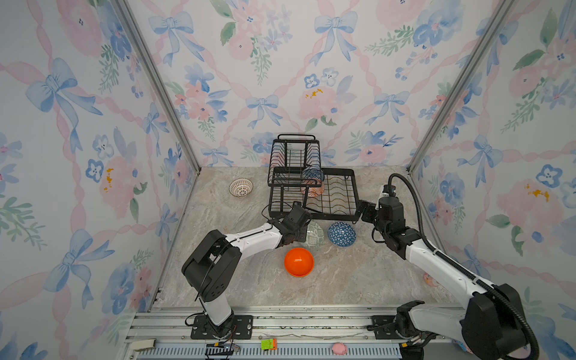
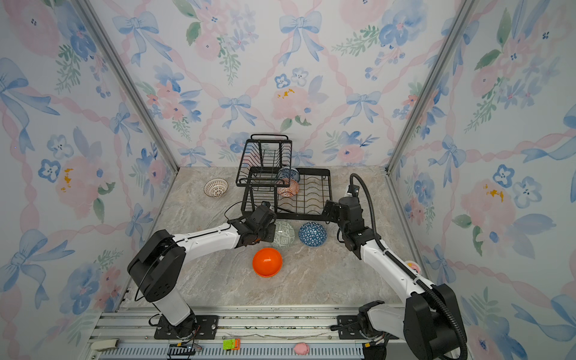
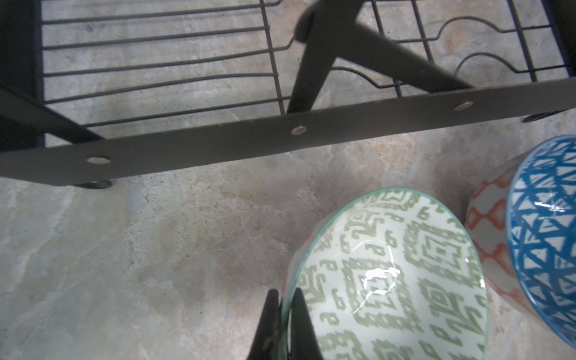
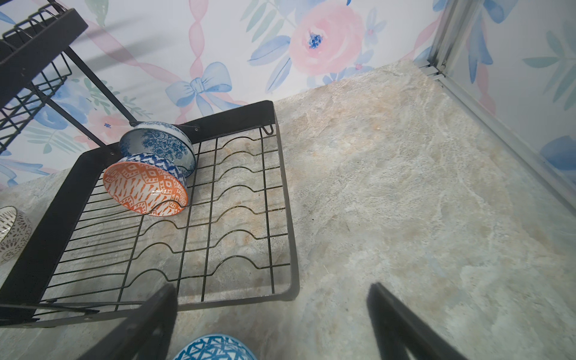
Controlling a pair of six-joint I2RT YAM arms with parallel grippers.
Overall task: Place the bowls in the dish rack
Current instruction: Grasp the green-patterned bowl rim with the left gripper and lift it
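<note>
My left gripper (image 3: 286, 294) is shut on the rim of the grey-green patterned bowl (image 3: 389, 280), one finger inside and one outside. In both top views this bowl (image 1: 315, 233) (image 2: 284, 233) stands tilted just in front of the dish rack (image 1: 339, 170) (image 3: 280, 140). The dark blue geometric bowl (image 1: 342, 234) (image 4: 215, 347) is beside it. The orange bowl (image 1: 298, 262) lies nearer the front. The white lattice bowl (image 1: 240, 187) sits left of the rack. A blue-and-white bowl (image 4: 159, 143) and a red-orange bowl (image 4: 143, 187) stand in the rack's lower tray. My right gripper (image 4: 271, 290) hangs open and empty by the rack's front right corner.
The rack's raised upper basket (image 1: 294, 156) stands at the back against the wall. A small pink object (image 1: 431, 279) lies by the right wall. A green-orange block (image 1: 268, 343) and a pink toy (image 1: 339, 348) rest on the front rail.
</note>
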